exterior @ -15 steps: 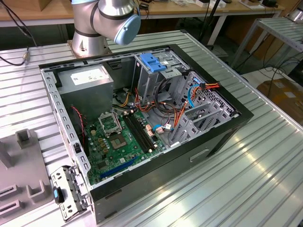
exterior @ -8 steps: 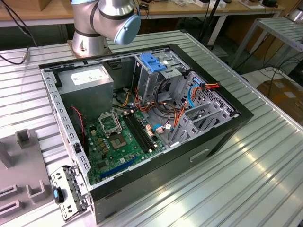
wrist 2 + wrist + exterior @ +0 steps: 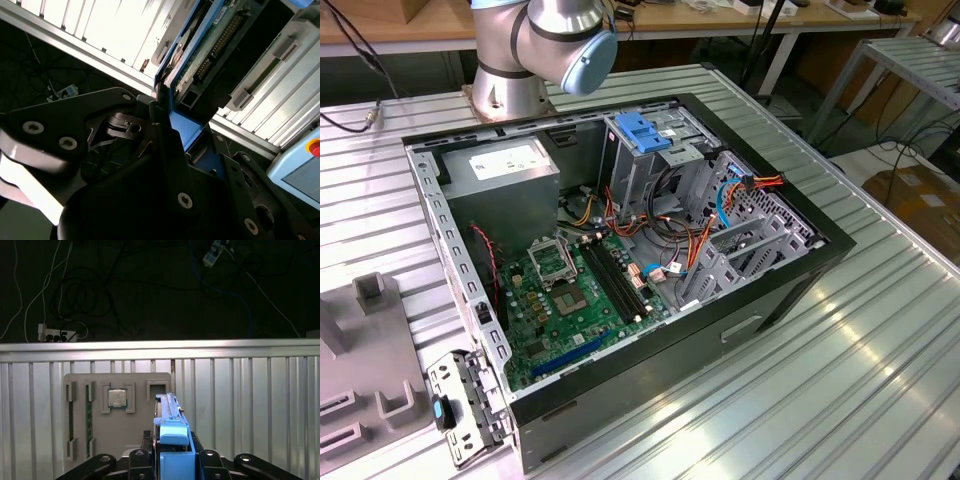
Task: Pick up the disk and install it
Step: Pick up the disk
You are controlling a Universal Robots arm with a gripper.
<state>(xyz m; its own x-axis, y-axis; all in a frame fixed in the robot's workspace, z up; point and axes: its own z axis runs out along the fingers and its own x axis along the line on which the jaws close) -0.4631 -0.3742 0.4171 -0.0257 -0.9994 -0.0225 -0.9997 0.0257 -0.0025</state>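
The black two-finger gripper (image 3: 173,442) is clamped tight on the disk (image 3: 169,407), a flat silver-metal hard drive with blue plastic side rails, held edge-on. Past it, a grey plastic fixture tray (image 3: 115,435) lies on the ribbed aluminium table (image 3: 250,405). An open black computer case (image 3: 640,375) stands just beside the tray. Beyond the tray, loose cables (image 3: 75,295) trail over dark floor.
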